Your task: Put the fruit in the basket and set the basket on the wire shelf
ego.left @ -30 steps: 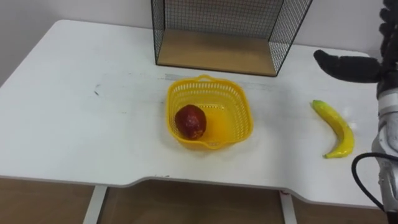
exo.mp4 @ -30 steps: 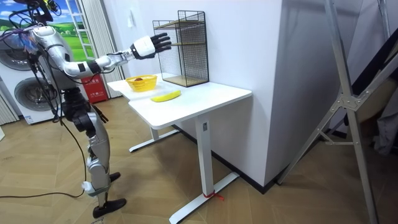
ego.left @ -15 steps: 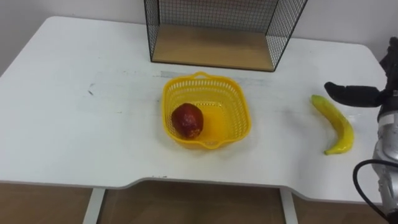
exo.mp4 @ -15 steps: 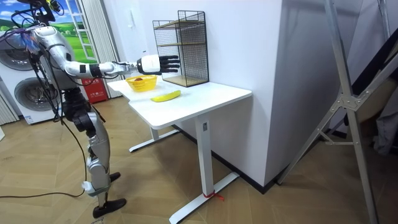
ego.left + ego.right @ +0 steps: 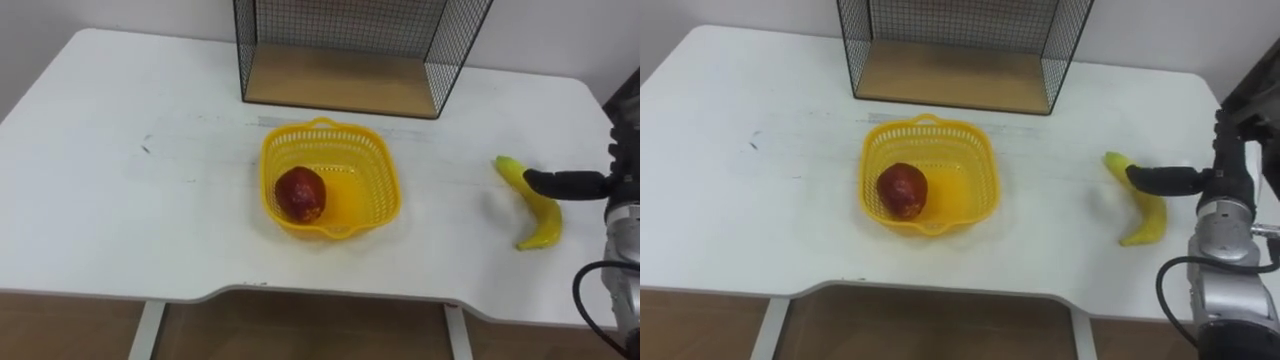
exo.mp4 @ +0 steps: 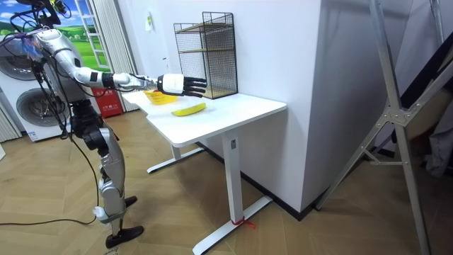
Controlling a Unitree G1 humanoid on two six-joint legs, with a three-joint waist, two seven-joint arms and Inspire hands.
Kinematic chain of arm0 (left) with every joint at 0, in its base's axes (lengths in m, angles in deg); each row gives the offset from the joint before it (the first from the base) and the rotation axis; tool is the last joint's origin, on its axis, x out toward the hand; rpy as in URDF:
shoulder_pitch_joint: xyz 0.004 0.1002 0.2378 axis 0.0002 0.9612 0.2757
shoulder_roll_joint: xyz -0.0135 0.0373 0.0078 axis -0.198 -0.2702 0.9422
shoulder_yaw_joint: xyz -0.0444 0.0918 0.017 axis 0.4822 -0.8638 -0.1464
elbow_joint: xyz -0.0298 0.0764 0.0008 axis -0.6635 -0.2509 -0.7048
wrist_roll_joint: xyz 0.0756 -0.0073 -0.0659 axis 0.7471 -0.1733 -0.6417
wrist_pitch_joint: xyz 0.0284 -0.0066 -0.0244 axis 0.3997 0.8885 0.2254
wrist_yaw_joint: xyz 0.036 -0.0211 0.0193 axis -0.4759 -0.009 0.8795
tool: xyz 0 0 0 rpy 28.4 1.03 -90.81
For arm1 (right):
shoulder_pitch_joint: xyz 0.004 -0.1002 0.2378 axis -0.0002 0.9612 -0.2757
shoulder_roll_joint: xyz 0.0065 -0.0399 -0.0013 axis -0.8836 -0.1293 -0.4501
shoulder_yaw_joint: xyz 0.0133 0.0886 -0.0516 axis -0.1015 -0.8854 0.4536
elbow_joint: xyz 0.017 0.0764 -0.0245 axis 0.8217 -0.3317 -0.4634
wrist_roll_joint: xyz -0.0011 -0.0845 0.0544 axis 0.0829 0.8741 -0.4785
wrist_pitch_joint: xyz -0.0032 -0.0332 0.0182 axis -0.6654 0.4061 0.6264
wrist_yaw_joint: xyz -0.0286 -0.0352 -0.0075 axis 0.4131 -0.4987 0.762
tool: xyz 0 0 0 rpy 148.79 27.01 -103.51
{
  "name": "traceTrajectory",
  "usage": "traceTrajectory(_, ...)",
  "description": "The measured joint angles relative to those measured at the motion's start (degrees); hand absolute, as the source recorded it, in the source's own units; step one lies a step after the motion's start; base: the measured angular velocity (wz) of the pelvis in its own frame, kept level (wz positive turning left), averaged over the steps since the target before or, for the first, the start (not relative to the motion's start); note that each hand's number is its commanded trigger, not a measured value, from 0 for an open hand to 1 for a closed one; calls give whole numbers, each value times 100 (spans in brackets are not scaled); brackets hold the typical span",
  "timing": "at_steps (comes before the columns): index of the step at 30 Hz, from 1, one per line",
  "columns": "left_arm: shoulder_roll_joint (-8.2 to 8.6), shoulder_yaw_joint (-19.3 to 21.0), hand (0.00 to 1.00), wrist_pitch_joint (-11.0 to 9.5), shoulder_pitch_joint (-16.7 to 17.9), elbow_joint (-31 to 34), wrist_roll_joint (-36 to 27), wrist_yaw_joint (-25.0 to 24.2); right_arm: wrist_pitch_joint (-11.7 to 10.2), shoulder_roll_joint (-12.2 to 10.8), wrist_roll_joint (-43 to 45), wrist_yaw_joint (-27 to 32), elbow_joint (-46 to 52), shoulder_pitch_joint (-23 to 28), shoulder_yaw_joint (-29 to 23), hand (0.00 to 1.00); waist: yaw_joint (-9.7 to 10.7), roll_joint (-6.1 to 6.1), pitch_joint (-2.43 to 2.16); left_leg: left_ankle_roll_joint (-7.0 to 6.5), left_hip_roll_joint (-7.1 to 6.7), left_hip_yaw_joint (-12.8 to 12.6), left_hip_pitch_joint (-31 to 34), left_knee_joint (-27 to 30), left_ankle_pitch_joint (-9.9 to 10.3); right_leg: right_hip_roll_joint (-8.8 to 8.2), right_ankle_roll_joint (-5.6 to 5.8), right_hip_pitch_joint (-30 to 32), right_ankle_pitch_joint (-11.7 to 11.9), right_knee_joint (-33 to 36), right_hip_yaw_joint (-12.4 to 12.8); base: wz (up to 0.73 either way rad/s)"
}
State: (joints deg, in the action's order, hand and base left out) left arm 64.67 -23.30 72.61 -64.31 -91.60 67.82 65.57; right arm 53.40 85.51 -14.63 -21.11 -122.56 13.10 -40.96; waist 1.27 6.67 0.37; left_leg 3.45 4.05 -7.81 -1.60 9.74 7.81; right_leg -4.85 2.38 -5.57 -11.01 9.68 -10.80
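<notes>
One hand: the right hand [image 5: 566, 184] reaches in from the table's right edge, fingers straight and holding nothing. One dark finger lies across the banana's upper half; I cannot tell whether it presses on the peel or hovers just above.
Banana [image 5: 543, 222]: flat on the table [image 5: 120, 200], well right of the basket, curved, one end toward the shelf and the other toward the near edge.
Handling: likely light and firm under a smooth peel, and unlikely to bruise if squeezed. Nudged from one side, the curve may let it pivot on the slick top.
Hold: I would take the thick middle, fingers over the outer curve and thumb against the inner one, closing gently.
Basket [image 5: 322, 125]: yellow plastic, mid-table, near the shelf's front but apart from it. It is probably light and a little flexible, so best lifted by the rim.
Apple [image 5: 302, 194]: already inside the basket, on its left side.
Shelf [image 5: 345, 80]: black wire with a wooden floor, at the table's far edge.
Room view: gives the whole hand with fingers spread straight near the banana, the shelf's upper tiers, and the robot upright beside the table, arm stretched out.
Eye views: give the apple in the basket and the finger's line across the banana.
Progress: one fruit is in; the banana is next, then the basket.
</notes>
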Motion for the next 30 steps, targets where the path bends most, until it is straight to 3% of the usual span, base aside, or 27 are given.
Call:
traceTrajectory(8,0,-2,0,2,67,4,1,12,4,10,166,-349,-522,0,1,0,15,-21,-11,0,0,15,-2,11,0,0,0,-9,0,1,-26,0)
traceTrajectory(16,-11,-3,0,42,23,-177,3,-12,37,39,1048,-532,-1225,0,12,0,-17,-25,-12,0,1,19,6,57,0,-1,-1,-4,1,13,-18,0)
traceTrajectory(30,-54,-7,0,41,91,-188,8,-189,-16,53,1597,-1007,-1351,4,14,0,-7,-26,-35,0,0,52,-1,103,1,0,-2,-64,1,12,-36,1)
